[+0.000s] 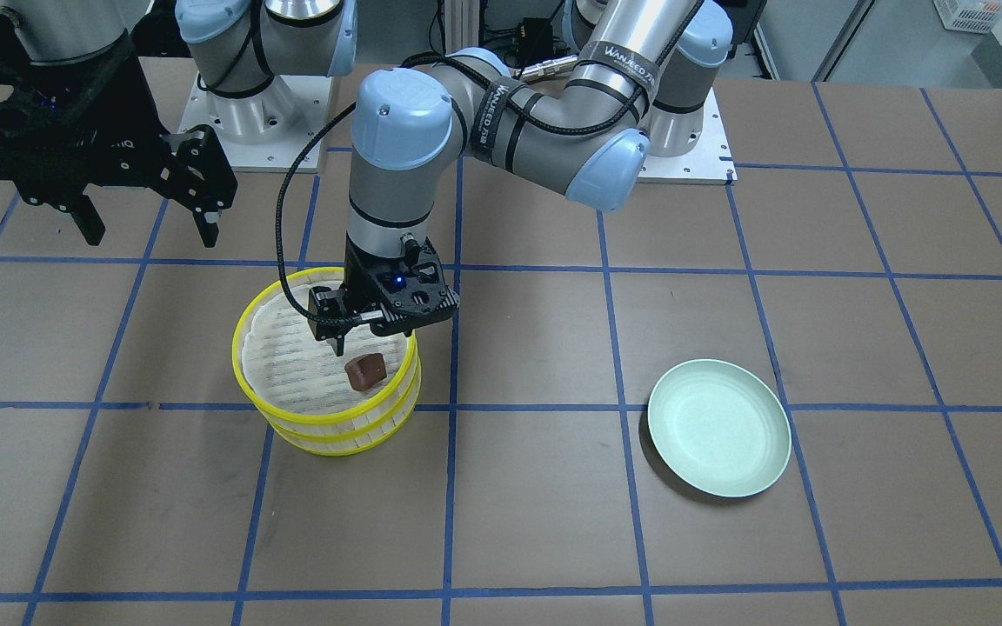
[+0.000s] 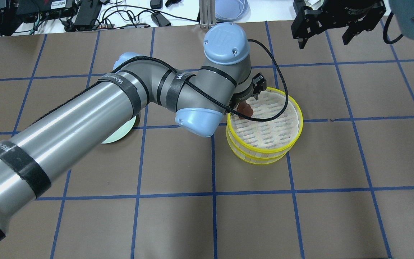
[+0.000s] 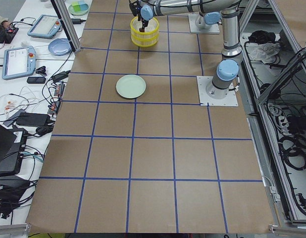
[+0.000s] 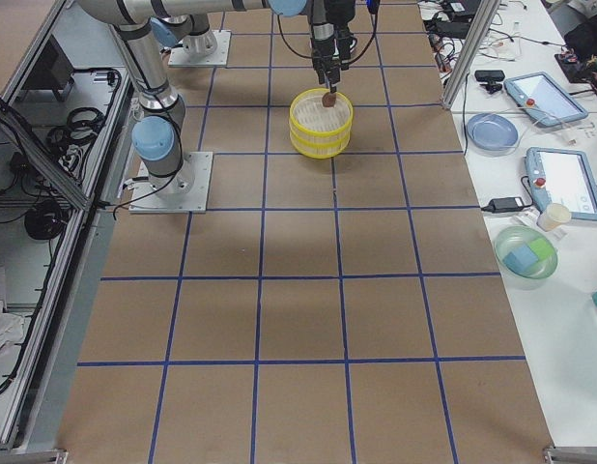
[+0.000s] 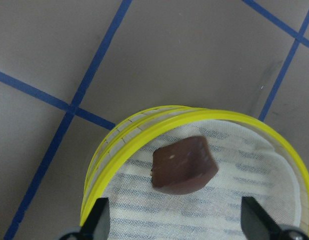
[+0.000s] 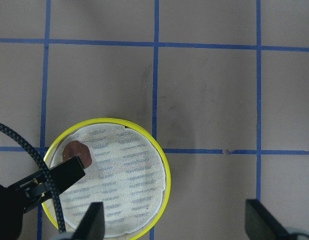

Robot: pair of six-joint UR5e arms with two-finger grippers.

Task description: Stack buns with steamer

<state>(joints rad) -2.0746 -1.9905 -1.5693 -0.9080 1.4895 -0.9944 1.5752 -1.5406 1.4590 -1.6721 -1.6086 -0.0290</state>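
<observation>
My left end effector spread over glossy brown bun in top steamer tray. I judge bun light, slick, probably soft: pinch narrow sides gently. Right end effector spread, upper left of frame.

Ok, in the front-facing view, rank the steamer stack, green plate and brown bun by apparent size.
Steamer stack, largest.
Green plate, somewhat smaller; the stack's height brings it nearer the camera, so the gap is unsure.
Brown bun, smallest.

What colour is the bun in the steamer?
The bun is dark reddish-brown; clearest in left wrist view.
</observation>
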